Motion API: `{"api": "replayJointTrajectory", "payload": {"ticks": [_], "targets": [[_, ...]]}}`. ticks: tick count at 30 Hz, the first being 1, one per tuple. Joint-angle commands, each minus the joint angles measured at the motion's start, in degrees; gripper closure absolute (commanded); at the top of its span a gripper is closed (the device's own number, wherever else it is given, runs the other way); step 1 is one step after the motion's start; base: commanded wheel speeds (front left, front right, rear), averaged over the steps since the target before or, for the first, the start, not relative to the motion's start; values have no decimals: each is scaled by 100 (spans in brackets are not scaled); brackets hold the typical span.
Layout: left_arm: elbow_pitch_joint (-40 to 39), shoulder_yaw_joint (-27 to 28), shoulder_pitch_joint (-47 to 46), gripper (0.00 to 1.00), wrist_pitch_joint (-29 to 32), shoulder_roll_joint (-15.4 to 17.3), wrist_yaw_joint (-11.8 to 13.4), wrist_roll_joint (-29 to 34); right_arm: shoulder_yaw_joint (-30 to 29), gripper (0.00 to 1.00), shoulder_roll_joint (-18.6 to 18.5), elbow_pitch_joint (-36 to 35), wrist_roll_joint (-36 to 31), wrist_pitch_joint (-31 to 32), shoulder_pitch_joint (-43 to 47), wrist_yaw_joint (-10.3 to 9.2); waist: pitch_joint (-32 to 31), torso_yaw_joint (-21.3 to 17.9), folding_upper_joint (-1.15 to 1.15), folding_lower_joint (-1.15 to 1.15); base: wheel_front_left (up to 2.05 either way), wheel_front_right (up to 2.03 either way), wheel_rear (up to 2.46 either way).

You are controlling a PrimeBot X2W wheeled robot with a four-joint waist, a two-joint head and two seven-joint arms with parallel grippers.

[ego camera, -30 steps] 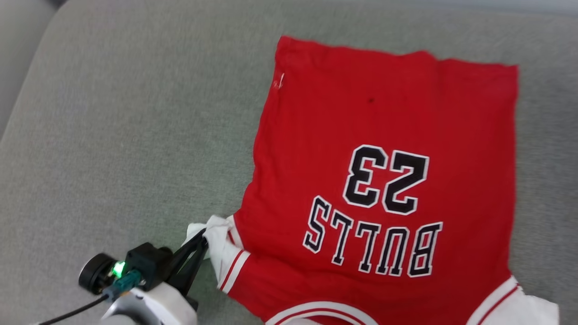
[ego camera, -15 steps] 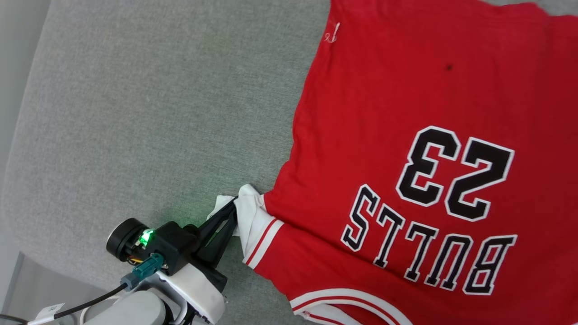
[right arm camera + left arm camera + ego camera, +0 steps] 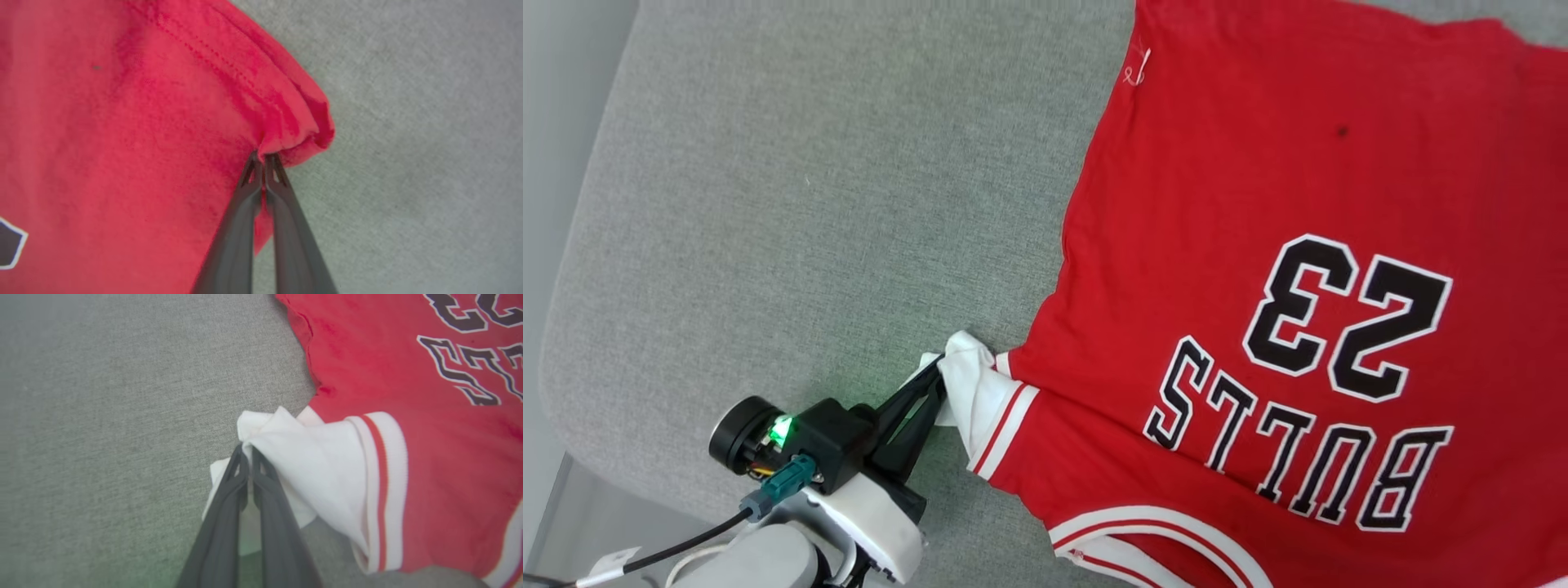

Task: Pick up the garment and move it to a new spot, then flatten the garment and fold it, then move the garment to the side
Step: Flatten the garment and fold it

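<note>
Fabric is seen spread wide in the head view: the garment [image 3: 1258, 204] lies lettering-up on a grey cushion [image 3: 809, 204], largely smooth, with its printed face turned upside down to the camera. At the lower left the left claw [image 3: 939, 380] is shut on the bunched white sleeve [image 3: 980, 400], which is drawn out to a point towards it. Past the cushion's rounded left edge a pale strip [image 3: 547, 122] is seen, but whether it is floor or wall cannot be told. In the left wrist view the left claw [image 3: 246, 455] is shown with its fingers pressed together on a fold of the sleeve [image 3: 310, 465], just short of the striped trim [image 3: 380, 490]; grey weave lies all round. In the right wrist view the right claw [image 3: 261, 159] is clamped on a puckered hem corner [image 3: 302, 122] of the red body, at the edge where cloth gives way to cushion [image 3: 408, 163]. Flattening is judged to be the step in hand, with two far-apart corners pinched. For the next move, both arms would have to be drawn apart evenly and kept low, so that slack is taken out without the thin pinches being pulled free. The cushion's soft, grippy weave may drag on the cloth.
</note>
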Motion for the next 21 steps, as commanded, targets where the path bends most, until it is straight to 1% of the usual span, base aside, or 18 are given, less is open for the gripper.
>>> {"api": "replayJointTrajectory", "payload": {"ticks": [1,5,8,10,11,12,13,17,18,19,21], "targets": [[69,12,134,100,11,37,42,-49,63,100,16,40,44,-103,157,-4,-304,-132,0,-1,0,0,0],[129,30,322,100,4,99,109,-139,91,100,7,-57,279,-485,266,-4,-793,-329,0,-1,0,0,0],[111,29,491,100,40,189,168,-225,170,100,-206,-258,489,-647,477,-4,-1132,-496,0,-1,0,0,0],[101,32,614,100,77,309,228,-265,231,100,-356,-452,656,-754,699,-4,-1344,-629,0,-1,0,0,0],[77,23,667,100,96,351,241,-287,257,100,-480,-570,757,-792,851,-4,-1426,-680,0,-1,0,0,0],[77,23,667,100,96,351,241,-287,257,100,-480,-570,757,-792,851,-4,-1426,-680,0,-1,0,0,0],[44,-21,760,100,148,417,247,-314,291,100,-709,-819,980,-866,1220,-4,-1585,-798,0,-1,0,0,0],[8,-16,934,100,200,542,321,-419,221,100,-1218,-1331,1366,-1095,2143,-4,-1849,-1037,0,-1,0,0,0],[8,-16,934,100,200,542,321,-419,221,100,-1218,-1331,1366,-1095,2143,-4,-1849,-1037,0,-1,0,0,0],[-14,-21,1028,100,216,614,345,-453,125,100,-1442,-1507,1526,-1233,2731,-4,-1947,-1159,0,-1,0,0,0],[-48,-22,1077,100,231,666,356,-467,-64,100,-1600,-1590,1691,-1419,3341,-4,-2001,-1248,0,-1,0,0,0]]}}
